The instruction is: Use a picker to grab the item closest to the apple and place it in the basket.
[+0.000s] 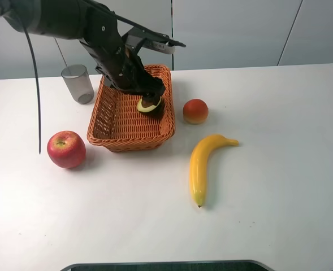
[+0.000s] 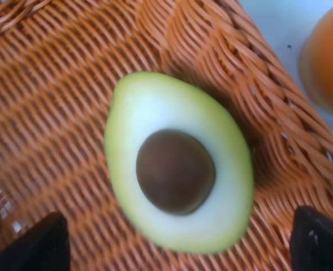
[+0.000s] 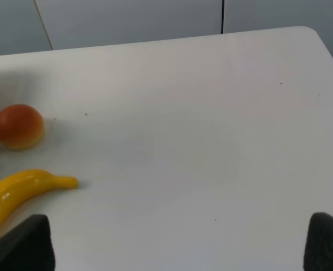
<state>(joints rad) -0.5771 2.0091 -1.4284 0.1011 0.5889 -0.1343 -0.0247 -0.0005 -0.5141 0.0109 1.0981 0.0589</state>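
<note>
A halved avocado with its brown pit facing up lies inside the orange wicker basket, against the basket's right wall. In the left wrist view the avocado rests on the weave. My left gripper hangs just above it, open, with both black fingertips wide apart and clear of the fruit. The red apple sits on the table left of the basket's front. My right gripper is open over bare table and holds nothing; the exterior high view does not show it.
An orange-red round fruit sits just right of the basket. A yellow banana lies in front of that fruit. At the back left stands a grey translucent cup. The left arm stretches from the upper left over the basket.
</note>
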